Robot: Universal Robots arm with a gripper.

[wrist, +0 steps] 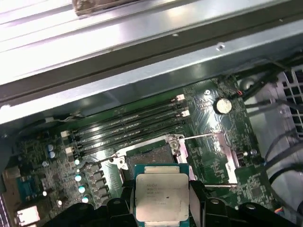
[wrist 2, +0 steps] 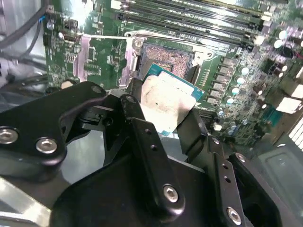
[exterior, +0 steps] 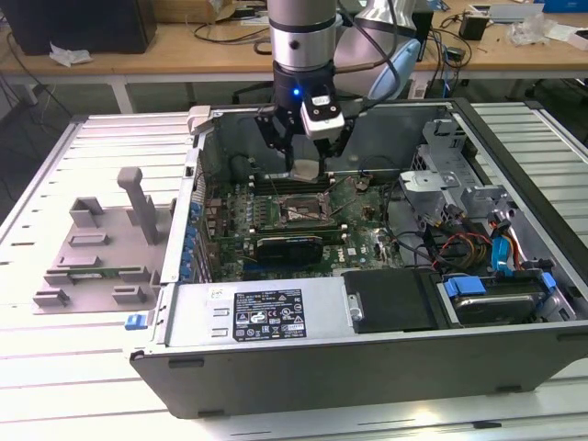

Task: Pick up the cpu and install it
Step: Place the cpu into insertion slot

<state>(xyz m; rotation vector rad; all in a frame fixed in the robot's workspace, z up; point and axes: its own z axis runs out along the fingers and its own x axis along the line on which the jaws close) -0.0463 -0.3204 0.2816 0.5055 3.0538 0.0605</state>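
Note:
The cpu (wrist: 162, 196) is a small square chip with a pale silver top and a green rim. My gripper (wrist 2: 163, 111) is shut on it, one black finger (wrist 2: 141, 135) on each side. In the exterior view the gripper (exterior: 301, 167) hangs inside the open computer case (exterior: 367, 367) with the cpu (exterior: 304, 170) at its tip. The chip hovers a little above the motherboard, over the near edge of the open socket (wrist: 152, 156), whose contact field (wrist 2: 168, 56) shows bare in both wrist views. The socket (exterior: 299, 213) lies just below the gripper, its metal frame folded open.
Memory slots (wrist: 128, 125) run beside the socket, and thin lever wires (wrist: 203, 137) stick out from it. A grey plastic fixture (exterior: 101, 243) with upright posts stands on the slatted table at the exterior view's left. Drive bays and cables (exterior: 478, 239) crowd the case's other end.

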